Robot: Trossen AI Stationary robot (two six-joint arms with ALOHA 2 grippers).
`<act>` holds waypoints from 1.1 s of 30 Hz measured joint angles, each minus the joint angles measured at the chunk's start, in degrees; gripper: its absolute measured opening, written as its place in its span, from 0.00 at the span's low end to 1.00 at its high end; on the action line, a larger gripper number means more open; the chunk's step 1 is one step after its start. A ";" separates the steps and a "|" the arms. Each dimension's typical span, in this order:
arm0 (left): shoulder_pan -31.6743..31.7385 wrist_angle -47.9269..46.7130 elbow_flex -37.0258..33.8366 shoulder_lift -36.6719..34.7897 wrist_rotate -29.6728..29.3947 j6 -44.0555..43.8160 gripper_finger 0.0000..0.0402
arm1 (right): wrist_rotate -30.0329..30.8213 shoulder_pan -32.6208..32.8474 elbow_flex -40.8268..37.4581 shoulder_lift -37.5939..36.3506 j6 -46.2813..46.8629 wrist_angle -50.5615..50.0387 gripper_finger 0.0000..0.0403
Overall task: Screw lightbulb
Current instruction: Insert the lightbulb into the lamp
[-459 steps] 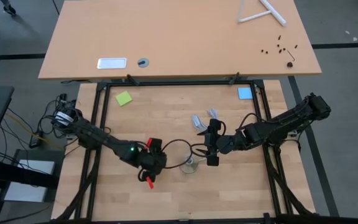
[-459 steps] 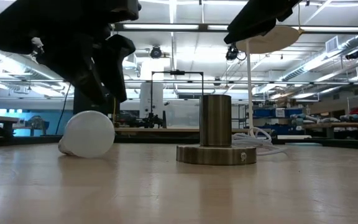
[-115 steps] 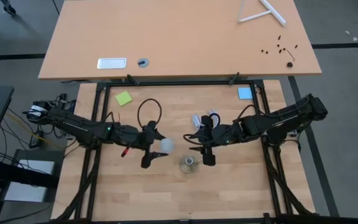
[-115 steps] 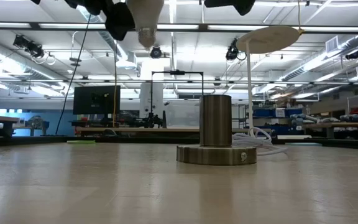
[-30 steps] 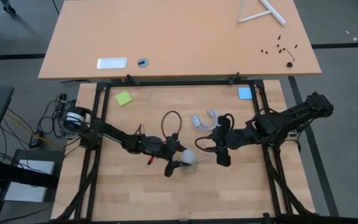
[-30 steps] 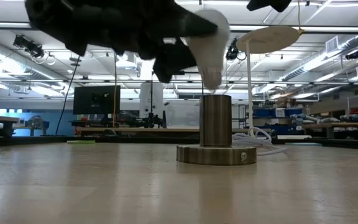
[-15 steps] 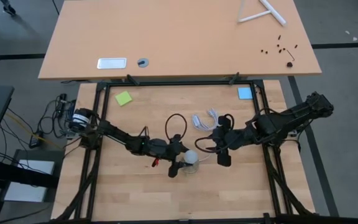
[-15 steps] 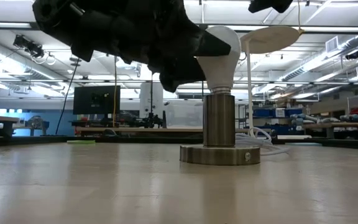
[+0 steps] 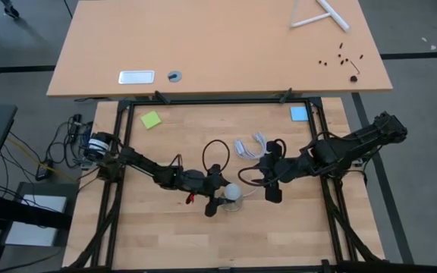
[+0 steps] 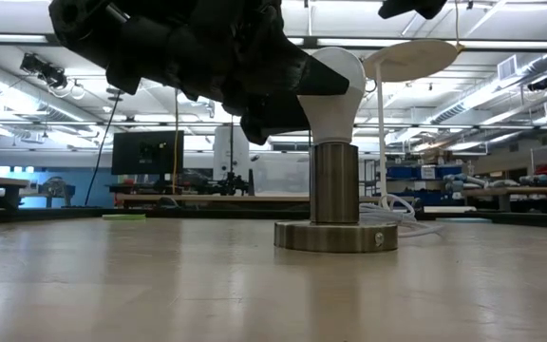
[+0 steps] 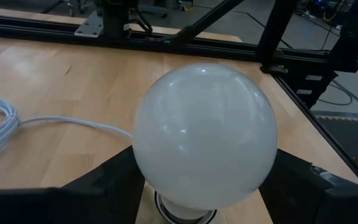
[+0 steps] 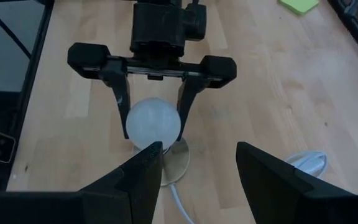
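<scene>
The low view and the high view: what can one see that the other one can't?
Only the low view shows the socket's tall metal stem and the lightbulb's narrow end going into it, plus the room behind. Only the high view shows the right end effector waiting beside, open and empty. Both show the lightbulb held by the left end effector on the socket.

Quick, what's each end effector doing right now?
Left end effector: closed on the lightbulb, which sits in the socket.
Right end effector: open, empty.
</scene>
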 joint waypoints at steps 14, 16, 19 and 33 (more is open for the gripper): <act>-0.04 0.04 0.00 0.00 -0.02 0.31 0.67 | 0.34 -0.48 0.00 0.00 -0.04 0.01 0.31; -0.04 0.04 0.00 0.00 -0.02 0.31 0.67 | 0.34 -0.48 0.00 0.02 -0.68 0.01 0.23; -0.04 0.09 0.00 0.00 -0.03 0.35 0.67 | 0.36 -0.48 0.00 0.02 -2.06 0.01 0.12; -0.04 0.39 -0.04 0.00 0.50 0.14 0.67 | -0.91 -0.48 -1.80 0.09 -6.08 6.94 0.01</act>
